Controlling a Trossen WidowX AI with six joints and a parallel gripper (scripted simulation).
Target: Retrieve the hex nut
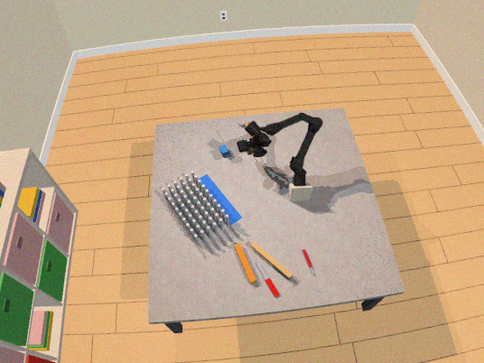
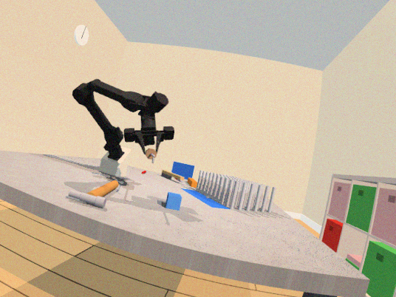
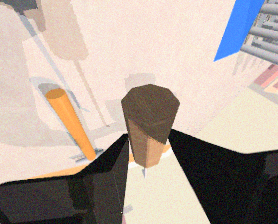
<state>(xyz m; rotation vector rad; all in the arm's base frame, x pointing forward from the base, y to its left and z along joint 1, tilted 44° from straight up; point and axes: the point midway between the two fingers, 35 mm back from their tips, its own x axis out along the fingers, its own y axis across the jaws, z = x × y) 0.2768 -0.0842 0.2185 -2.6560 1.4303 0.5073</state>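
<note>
My gripper (image 1: 254,145) (image 2: 149,150) (image 3: 148,135) is shut on the brown wooden handle of a tool (image 2: 150,153) (image 3: 149,121) and holds it in the air above the table's far part. The field of standing grey spacers (image 1: 195,205) (image 2: 236,195) (image 3: 265,31) stands well away from it, on the table's left half. The blue taped strip (image 1: 222,199) (image 2: 204,197) (image 3: 239,29) lies along the field's edge and is bare. The nut is hidden among the spacers.
A small blue cube (image 1: 224,150) (image 2: 173,201) lies near the gripper. A hammer with an orange handle (image 2: 104,188) (image 3: 69,119) and a grey head lies by the far edge. An orange bar (image 1: 245,263), a tan bar (image 1: 271,260) and two red-handled tools (image 1: 270,283) (image 1: 308,261) lie at the front.
</note>
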